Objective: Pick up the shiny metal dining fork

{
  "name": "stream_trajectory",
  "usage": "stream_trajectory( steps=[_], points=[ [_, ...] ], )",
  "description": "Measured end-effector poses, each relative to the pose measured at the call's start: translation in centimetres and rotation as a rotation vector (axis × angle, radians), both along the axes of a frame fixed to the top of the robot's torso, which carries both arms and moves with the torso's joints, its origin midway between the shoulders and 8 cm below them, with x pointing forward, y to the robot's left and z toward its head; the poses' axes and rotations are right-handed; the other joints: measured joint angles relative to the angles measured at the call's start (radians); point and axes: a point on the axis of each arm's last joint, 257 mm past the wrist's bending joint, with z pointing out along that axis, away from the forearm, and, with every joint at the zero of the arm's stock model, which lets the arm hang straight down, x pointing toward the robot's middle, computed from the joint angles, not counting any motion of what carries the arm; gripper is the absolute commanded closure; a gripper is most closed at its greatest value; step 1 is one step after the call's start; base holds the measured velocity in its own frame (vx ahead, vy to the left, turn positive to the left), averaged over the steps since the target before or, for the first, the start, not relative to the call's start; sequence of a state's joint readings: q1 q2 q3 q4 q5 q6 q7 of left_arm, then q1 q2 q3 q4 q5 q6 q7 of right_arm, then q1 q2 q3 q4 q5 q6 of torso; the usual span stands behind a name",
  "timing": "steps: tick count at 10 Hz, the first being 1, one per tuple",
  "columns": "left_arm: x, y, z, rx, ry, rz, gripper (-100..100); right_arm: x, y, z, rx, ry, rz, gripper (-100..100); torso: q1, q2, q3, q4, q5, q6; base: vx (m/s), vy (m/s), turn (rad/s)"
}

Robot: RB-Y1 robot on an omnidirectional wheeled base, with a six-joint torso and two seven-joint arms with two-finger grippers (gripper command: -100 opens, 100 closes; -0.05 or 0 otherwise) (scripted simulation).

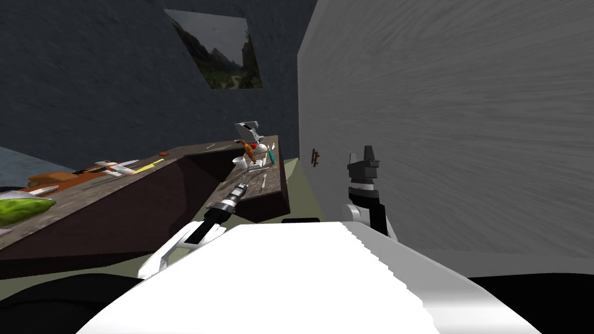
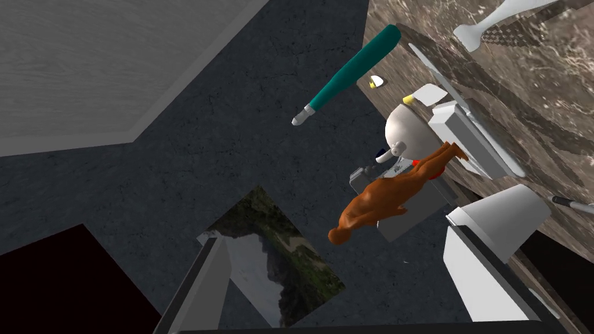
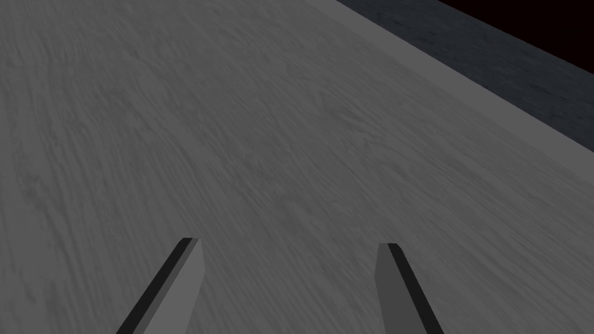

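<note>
**Left gripper open at the counter's clutter**

Mid-frame in the head view, the left gripper [image 2: 336, 232] holds its fingers wide apart over the brown counter [image 1: 274, 187]. The pale fork [image 1: 264, 181] lies just right of it, untouched. Right gripper [image 3: 290, 246], fingers apart, is raised right of centre.

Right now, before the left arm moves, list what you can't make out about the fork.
Head view: a pale utensil on the table is too small to show tines.
Left wrist view: a thin grey handle is cut off by the picture's edge, so fork or not is unclear.
Head view: the clutter at the table's end is too small to tell piece from piece.
</note>
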State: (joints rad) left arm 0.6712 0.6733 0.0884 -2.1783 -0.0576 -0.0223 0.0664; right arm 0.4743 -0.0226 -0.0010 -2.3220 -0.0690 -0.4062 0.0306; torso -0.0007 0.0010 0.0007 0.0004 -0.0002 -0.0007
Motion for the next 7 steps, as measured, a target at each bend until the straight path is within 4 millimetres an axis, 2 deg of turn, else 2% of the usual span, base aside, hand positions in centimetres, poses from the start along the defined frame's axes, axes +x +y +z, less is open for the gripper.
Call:
stream_trajectory(
  steps=[1,2,7],
  points=[
    [-0.1,0.7,-0.8,0.011,0.036,0.008,-100,0.0,0.0,0.0,0.0,0.0,0.0,0,0.0,0.0,0.0,0.0,0.0,0.001,-0.01,-0.038,-0.332],
    [-0.5,1.7,-2.0,0.02,0.08,0.021,-100,0.0,0.0,0.0,0.0,0.0,0.0,0,-0.001,0.0,0.0,0.0,0.0,0.001,-0.007,-0.022,-0.088],
    [-1.4,4.4,-4.7,0.062,0.22,0.069,-100,0.0,0.0,0.0,0.0,0.0,0.0,0,0.001,-0.001,0.0,0.0,0.0,0.0,0.005,-0.014,-0.148]
  ],
)
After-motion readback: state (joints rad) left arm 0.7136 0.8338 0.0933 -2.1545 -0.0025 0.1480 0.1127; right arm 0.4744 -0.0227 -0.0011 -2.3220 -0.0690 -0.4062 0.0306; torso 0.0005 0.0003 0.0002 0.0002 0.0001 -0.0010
